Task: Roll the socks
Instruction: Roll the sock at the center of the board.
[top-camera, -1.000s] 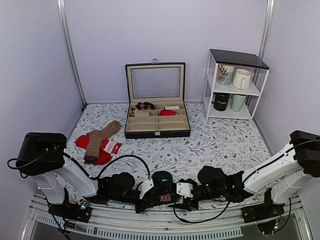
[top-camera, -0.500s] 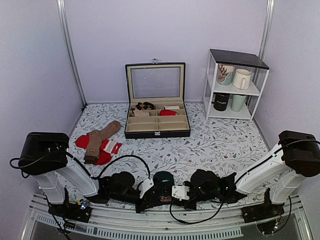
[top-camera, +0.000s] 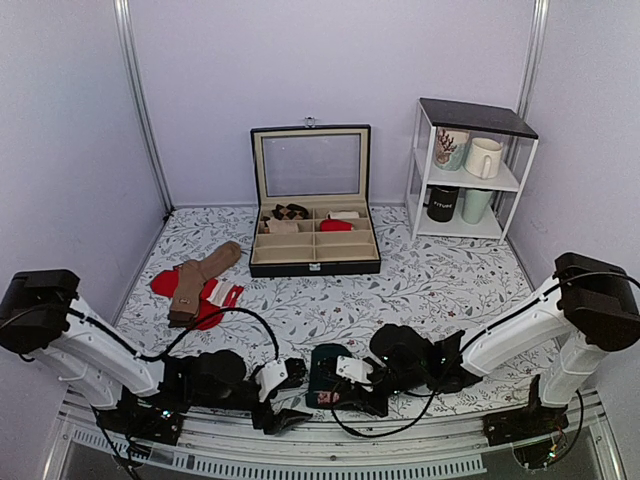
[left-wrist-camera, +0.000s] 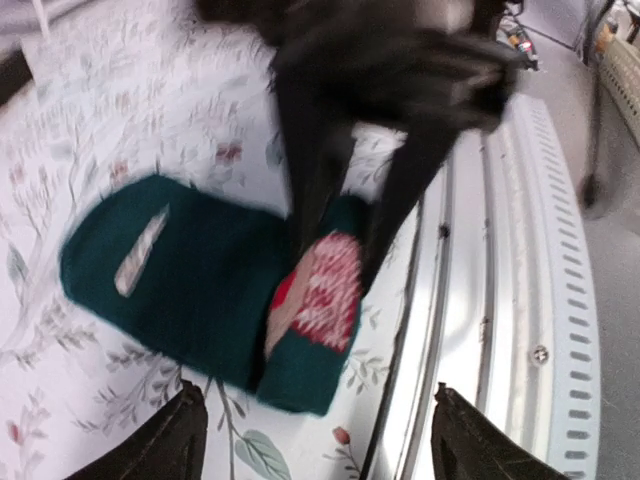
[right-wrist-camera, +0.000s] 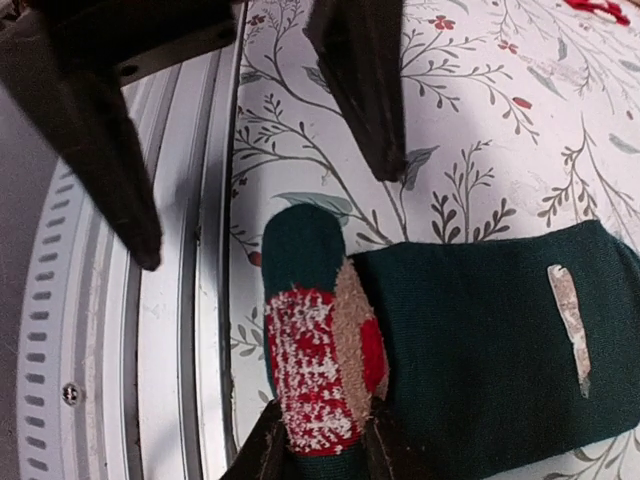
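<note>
The dark teal socks (top-camera: 325, 360) lie flat near the table's front edge, with one end folded over to show a red-and-white patterned inside (right-wrist-camera: 318, 375). My right gripper (right-wrist-camera: 320, 455) is shut on that folded end, one finger on each side of it (top-camera: 337, 390). My left gripper (top-camera: 291, 395) stands open just left of the socks, with nothing between its fingers. In the left wrist view the socks (left-wrist-camera: 185, 275) lie ahead of the left gripper (left-wrist-camera: 315, 450), and the right gripper's black fingers (left-wrist-camera: 320, 170) come down onto the patterned fold.
A metal rail (top-camera: 330, 440) runs along the front edge beside the socks. Tan-brown socks (top-camera: 200, 278) lie on red socks (top-camera: 163, 284) at the left. An open black compartment box (top-camera: 315, 245) stands at the back, and a white shelf with mugs (top-camera: 470, 170) at the back right.
My left gripper has let go of the socks, opened and drawn back to the left. My right gripper has moved down and shut on the folded end.
</note>
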